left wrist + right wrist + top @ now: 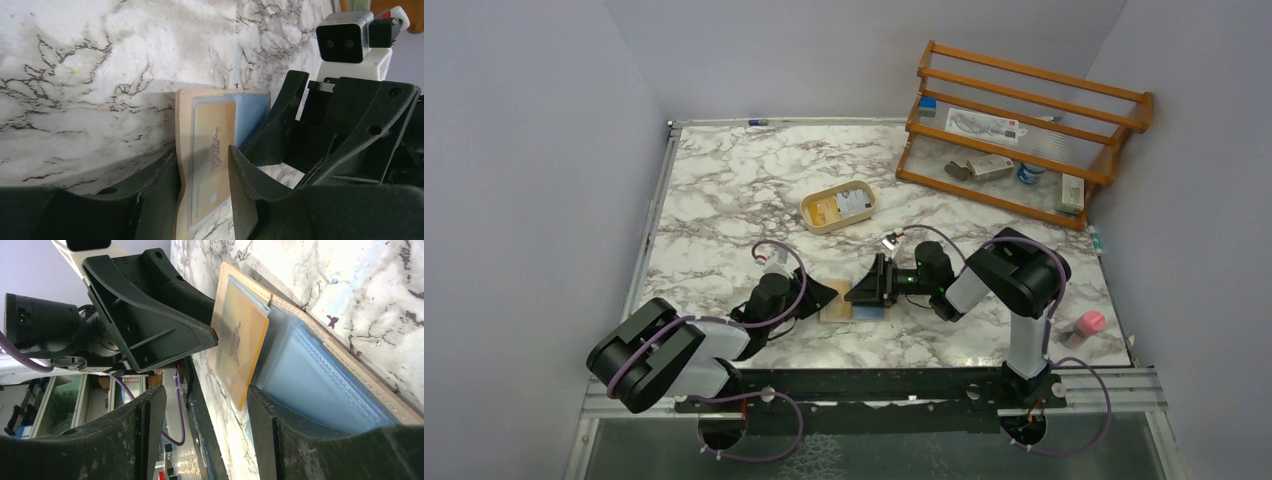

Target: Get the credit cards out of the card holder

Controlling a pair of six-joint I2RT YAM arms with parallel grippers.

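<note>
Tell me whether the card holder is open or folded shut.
Open: the card holder lies spread on the table, clear inner pockets facing up, gold card showing.

Beige tray (pixel 805 208) and wooden rack (pixel 1036 72) on marble table (pixel 724 180); perhaps a pink bottle (pixel 1088 324).

from above, the tan leather card holder (pixel 834 313) lies mostly under black fingers (pixel 819 296). a finger covers the gold plastic card's (pixel 212 150) lower corner. the oval beige tray's (pixel 809 212) contents are too small to tell.
</note>
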